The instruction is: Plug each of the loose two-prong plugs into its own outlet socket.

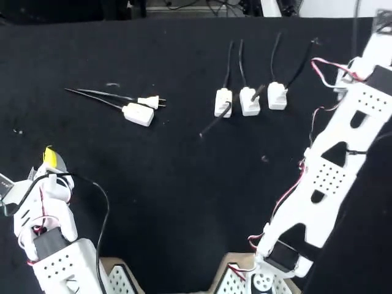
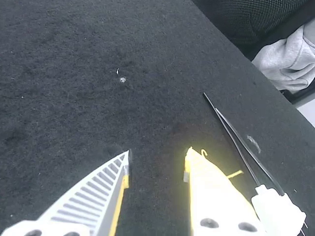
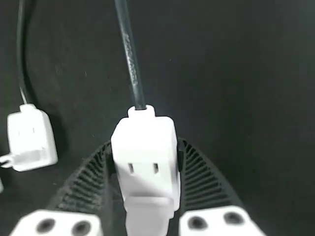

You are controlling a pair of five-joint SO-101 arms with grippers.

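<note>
One white two-prong plug [image 1: 151, 101] lies loose on the black felt table [image 1: 184, 196], its prongs pointing toward a row of three white outlet sockets [image 1: 250, 101].

The plug's long axis runs across the table, with its thin black cord trailing the opposite way. A white socket block [image 1: 138, 114] lies just beside it, slightly aslant. The three sockets sit well apart from the plug, their long axes and cords running toward the far edge. The left gripper [image 2: 158, 152] hangs over bare felt with its fingers spread and nothing between them. The right gripper [image 3: 145, 143] has its dark ribbed fingers clamped on a white slotted socket [image 3: 142, 167], whose cord leads straight away from the gripper.
</note>
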